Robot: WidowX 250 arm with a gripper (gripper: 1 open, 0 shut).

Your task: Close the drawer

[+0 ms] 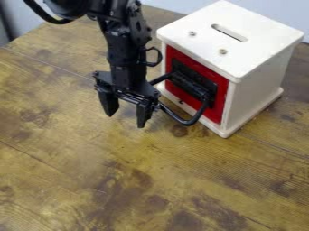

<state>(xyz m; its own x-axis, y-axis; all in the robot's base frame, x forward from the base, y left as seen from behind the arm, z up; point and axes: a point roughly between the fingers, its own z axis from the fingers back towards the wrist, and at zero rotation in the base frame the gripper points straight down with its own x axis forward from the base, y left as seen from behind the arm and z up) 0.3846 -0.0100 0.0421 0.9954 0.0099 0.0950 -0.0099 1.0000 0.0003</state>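
The red-fronted drawer (183, 65) with its black panel sits in the cream wooden cube (248, 63) at the upper right. It looks nearly flush with the cube's front. Its black loop handle (183, 115) sticks out toward the lower left over the table. My black gripper (126, 112) hangs from the arm just left of the handle, fingers pointing down and spread apart, holding nothing. The right fingertip (143, 119) stands close beside the handle's outer end; I cannot tell whether it touches.
The cube has a slotted top (229, 32) and stands on a worn wooden table (85, 180). The arm (121, 36) rises to the upper left corner. A dark knot (179, 131) marks the table below the handle.
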